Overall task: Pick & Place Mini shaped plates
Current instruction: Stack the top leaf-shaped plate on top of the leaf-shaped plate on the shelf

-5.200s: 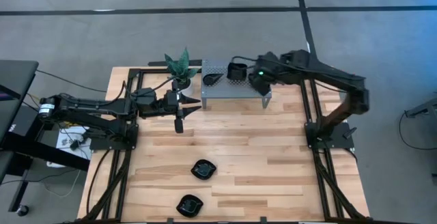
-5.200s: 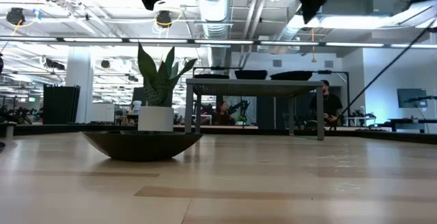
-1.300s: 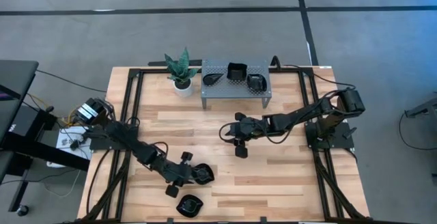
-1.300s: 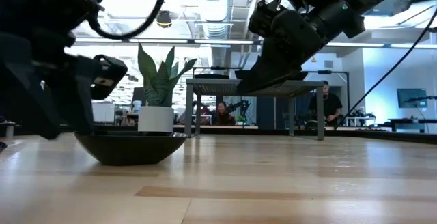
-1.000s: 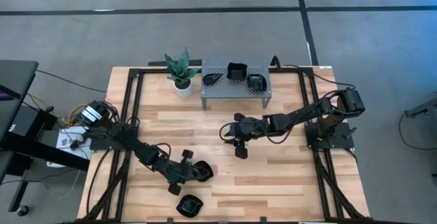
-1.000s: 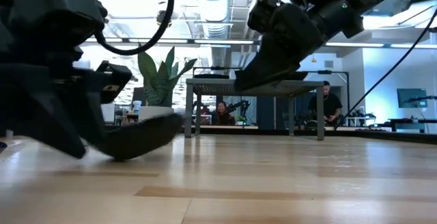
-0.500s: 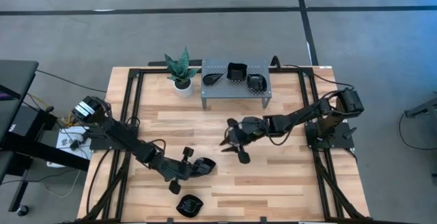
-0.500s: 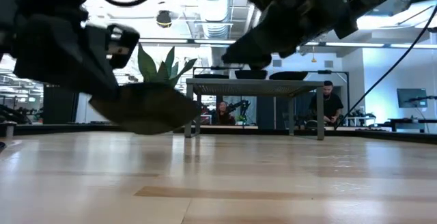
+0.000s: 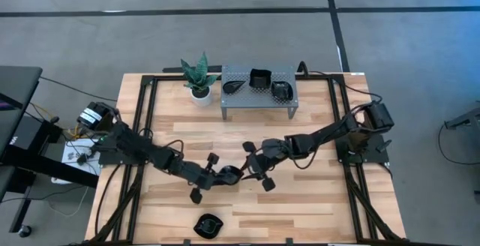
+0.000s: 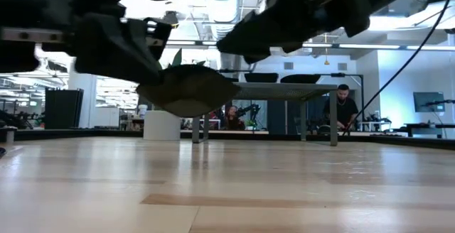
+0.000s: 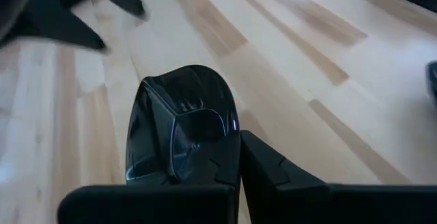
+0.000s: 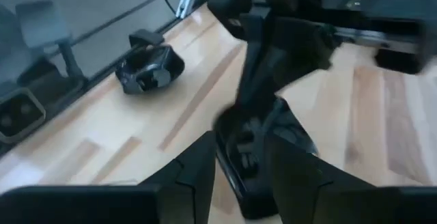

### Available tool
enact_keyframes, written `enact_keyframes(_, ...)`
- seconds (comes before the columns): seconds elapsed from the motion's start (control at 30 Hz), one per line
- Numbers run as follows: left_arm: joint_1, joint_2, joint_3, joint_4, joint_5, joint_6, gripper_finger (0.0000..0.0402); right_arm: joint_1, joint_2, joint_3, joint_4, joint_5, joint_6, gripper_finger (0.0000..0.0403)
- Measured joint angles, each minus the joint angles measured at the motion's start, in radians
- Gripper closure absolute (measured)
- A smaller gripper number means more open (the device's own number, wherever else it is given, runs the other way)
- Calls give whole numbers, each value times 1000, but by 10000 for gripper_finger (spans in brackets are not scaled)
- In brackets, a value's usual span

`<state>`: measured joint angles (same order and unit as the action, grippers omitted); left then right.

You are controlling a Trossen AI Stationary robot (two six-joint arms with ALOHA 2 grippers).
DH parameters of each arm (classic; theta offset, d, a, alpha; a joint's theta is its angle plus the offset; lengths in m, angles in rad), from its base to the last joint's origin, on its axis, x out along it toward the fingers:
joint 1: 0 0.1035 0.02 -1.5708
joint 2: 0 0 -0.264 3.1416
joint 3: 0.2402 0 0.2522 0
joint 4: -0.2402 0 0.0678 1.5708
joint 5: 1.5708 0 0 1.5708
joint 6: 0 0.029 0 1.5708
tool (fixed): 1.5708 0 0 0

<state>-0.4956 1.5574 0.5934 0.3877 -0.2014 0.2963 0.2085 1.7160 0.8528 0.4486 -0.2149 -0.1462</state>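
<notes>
Three plates (image 9: pixel 259 83) sit on the rack (image 9: pixel 232 98), right of the plant (image 9: pixel 198 73).

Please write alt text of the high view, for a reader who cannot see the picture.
Seen from above, the left gripper holds a small black plate over the middle of the wooden table, with the open right gripper right beside it. Another black plate lies near the front edge; three more sit on a grey rack beside a potted plant.
</notes>
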Motion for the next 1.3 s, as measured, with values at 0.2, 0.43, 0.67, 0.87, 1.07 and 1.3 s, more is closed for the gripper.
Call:
enact_keyframes(0.2, 63, -7, 1, 49, 12, 21, 394, -20, 58, 34, -33, -53, 65, 284)
enact_keyframes(0.43, 90, -13, 0, 55, 93, 70, 394, -42, 85, 40, -40, -57, 68, 285)
enact_keyframes(0.67, 91, -13, 0, 56, 101, 70, 394, -39, 85, 40, -42, -74, 69, 316)
enact_keyframes(0.87, 106, -13, 0, 53, 76, 60, 391, -39, 85, 40, -56, -77, 66, 376)
enact_keyframes(1.07, 131, -13, -2, 47, 60, -7, 383, -42, 85, 40, -64, -76, 58, 394)
enact_keyframes(1.3, 134, -13, -1, 62, 29, -16, 340, -50, 85, 40, -78, -8, 92, 400)
